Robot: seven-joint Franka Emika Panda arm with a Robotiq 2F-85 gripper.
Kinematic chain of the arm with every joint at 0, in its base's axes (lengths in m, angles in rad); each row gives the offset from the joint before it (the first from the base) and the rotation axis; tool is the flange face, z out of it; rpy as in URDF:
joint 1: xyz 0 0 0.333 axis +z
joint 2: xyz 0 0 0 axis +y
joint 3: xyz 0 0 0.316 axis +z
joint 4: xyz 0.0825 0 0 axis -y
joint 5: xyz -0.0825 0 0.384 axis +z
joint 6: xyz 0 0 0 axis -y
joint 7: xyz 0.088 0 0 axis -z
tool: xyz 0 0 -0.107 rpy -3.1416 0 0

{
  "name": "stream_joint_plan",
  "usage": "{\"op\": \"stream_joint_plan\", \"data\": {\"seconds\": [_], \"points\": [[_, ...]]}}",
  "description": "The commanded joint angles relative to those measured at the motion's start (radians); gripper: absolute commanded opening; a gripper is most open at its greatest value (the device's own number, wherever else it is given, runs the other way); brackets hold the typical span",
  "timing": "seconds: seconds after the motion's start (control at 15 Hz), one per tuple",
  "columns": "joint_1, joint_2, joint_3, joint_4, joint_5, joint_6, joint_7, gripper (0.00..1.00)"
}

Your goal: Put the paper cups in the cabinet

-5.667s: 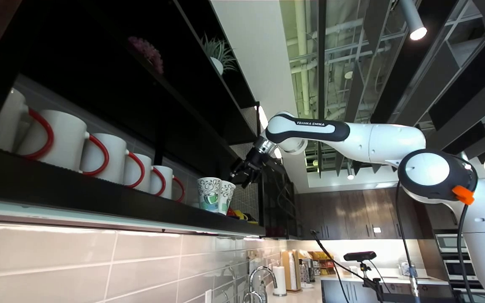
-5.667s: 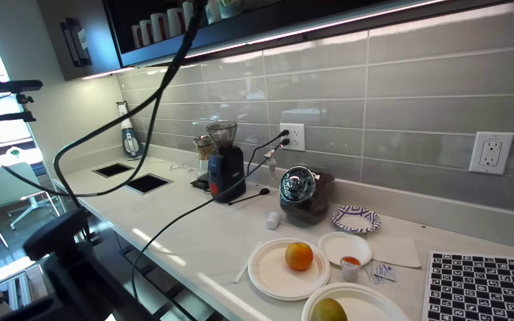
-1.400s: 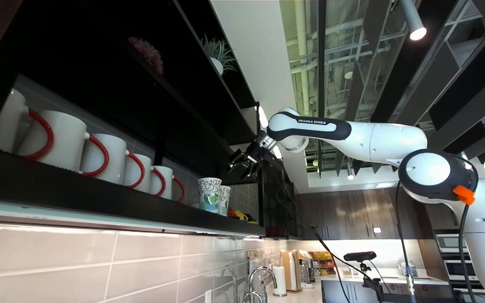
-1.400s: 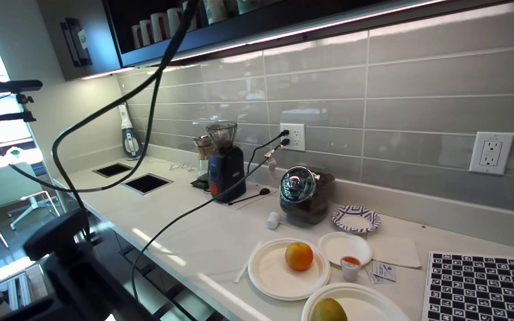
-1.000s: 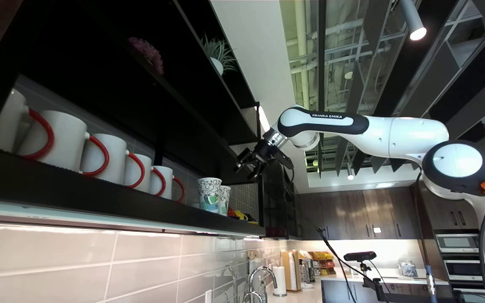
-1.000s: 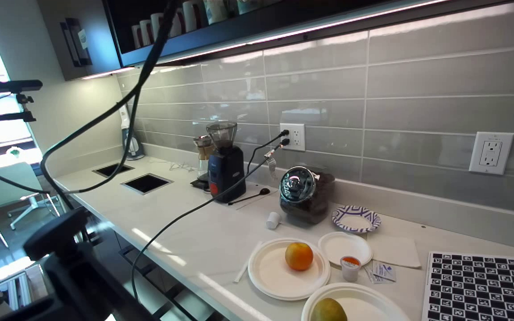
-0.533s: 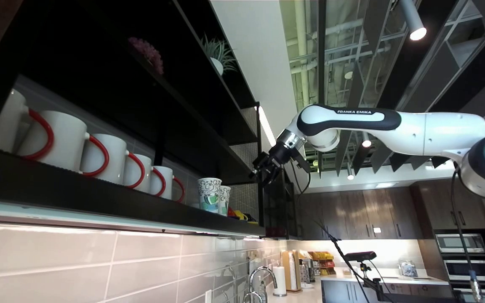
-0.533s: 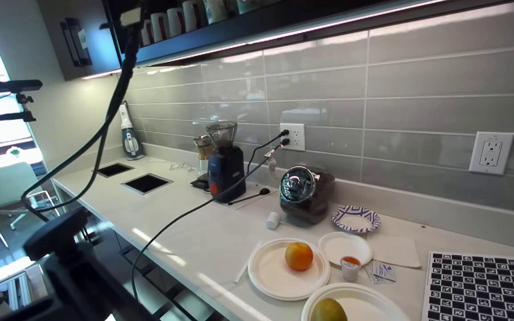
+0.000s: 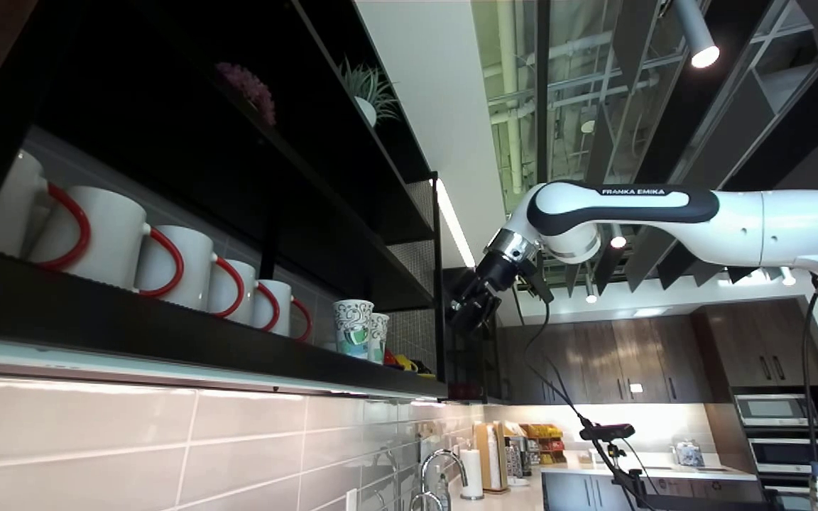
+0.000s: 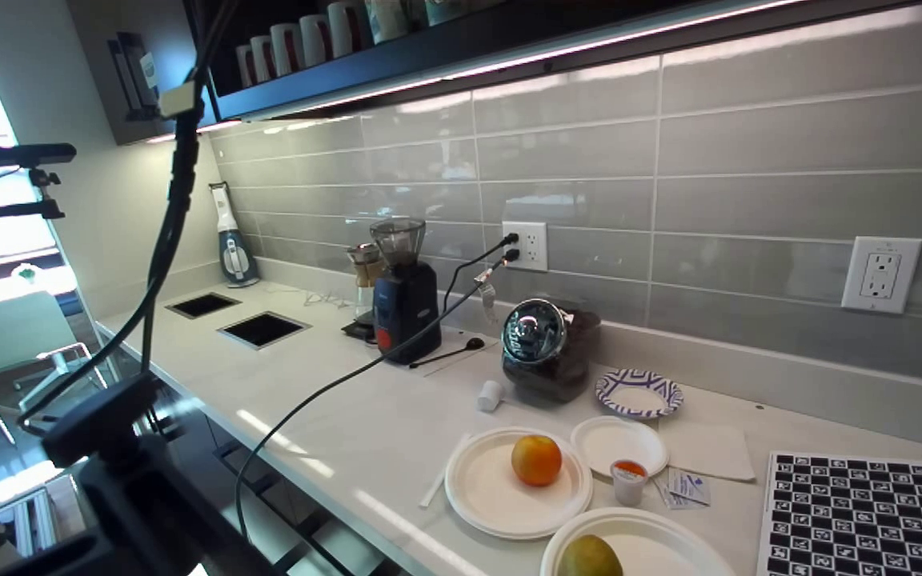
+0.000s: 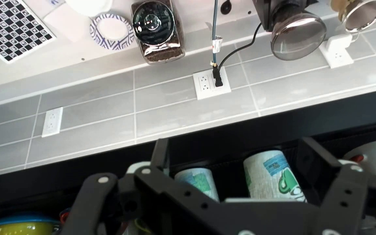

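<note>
Mugs (image 9: 100,234) with red handles stand in a row at the left of an exterior view, on the lower shelf of the black cabinet (image 9: 167,326). To their right, on that same shelf and so inside the cabinet, are the paper cups (image 9: 353,330): two of them, both upright, with swirls and green in the print, the nearer one partly covering the farther. Just past them lie small red and yellow items (image 9: 403,363). Farther right, the white arm (image 9: 743,213) extends from the right edge, its dark end well right of the cups and apart from them. That end blends into the dark background, so I judge its grip from the wrist view alone.

In that wrist view, a yellow vessel (image 11: 28,228) with a blue rim sits at the lower left. Next is the pincer (image 11: 239,151), released, its two fingers (image 11: 160,153) well apart. Both paper cups show in the gap between, a dark space separating them; a mug's side shows at the right edge.

In an exterior view across the table (image 10: 381,440), left to right, are a hanging black cable (image 10: 182,164), a hand vacuum (image 10: 235,248), a coffee grinder (image 10: 409,304), a white plate (image 10: 485,496) bearing an orange fruit (image 10: 536,460), a jar (image 10: 553,352) with a shiny lid, a patterned dish (image 10: 639,398) and, at the far right, a checkered board (image 10: 861,512).
</note>
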Motion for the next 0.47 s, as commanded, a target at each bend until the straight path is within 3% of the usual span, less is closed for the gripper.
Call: {"op": "stream_joint_plan", "data": {"seconds": [0.0,0.07,0.4], "points": [[0.008,-0.067,-0.010,-0.097,-0.005,0.002,-0.040,1.00],[0.005,-0.020,-0.005,-0.034,-0.002,-0.003,-0.012,1.00],[0.005,-0.039,-0.008,-0.069,-0.003,-0.003,-0.024,1.00]]}}
